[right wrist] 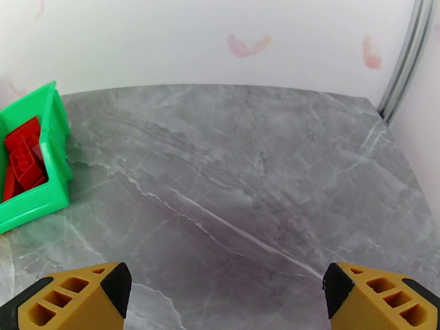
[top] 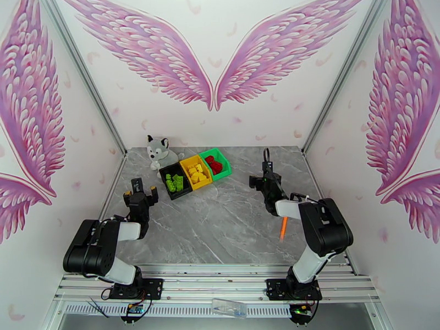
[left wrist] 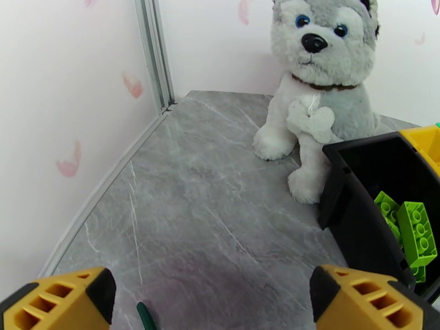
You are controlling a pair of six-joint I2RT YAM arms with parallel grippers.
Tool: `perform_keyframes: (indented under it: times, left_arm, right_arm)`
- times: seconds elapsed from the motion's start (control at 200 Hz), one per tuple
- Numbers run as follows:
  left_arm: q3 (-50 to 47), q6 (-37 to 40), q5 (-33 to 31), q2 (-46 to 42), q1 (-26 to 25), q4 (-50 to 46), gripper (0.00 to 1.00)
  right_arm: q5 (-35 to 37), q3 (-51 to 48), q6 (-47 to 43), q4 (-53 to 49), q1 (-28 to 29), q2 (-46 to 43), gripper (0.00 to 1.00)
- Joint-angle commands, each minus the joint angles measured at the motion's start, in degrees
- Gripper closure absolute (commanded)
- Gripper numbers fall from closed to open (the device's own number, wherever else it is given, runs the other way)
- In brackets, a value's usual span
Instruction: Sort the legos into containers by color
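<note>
Three joined bins are sitting in a slanted row toward the far left of the grey marbled table [top: 220,232]: the black bin [top: 175,195] is holding the light-green legos [top: 175,183], the yellow bin [top: 205,183] the yellow legos [top: 196,172], and the green bin [top: 226,170] the red legos [top: 214,164]. A plush husky [top: 159,150] is sitting just behind the black bin, its paw touching the bin's corner. A thin orange stick [top: 283,227] is lying near the right arm. White walls printed with large pink wings and drifting feathers are enclosing the table, with aluminium posts [top: 329,89] running up the corners. The left gripper [left wrist: 212,292] is hovering near the black bin, fingers spread wide and holding nothing. The right gripper [right wrist: 225,295] is hanging over bare marble to the right of the green bin, likewise gaping and empty.
</note>
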Motion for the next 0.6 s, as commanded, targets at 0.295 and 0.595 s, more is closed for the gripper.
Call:
perform_keyframes:
  times: [0.295,0.595]
  left_arm:
    - [-0.4,0.4,1.0,0.0,0.3,1.9,0.01]
    - [-0.4,0.4,1.0,0.0,0.3,1.9,0.01]
  right_arm:
    - [-11.2,4.9,1.8,6.9,-4.0,5.0,0.01]
    - [-16.5,4.6,1.9,6.3,-5.4,1.6,0.01]
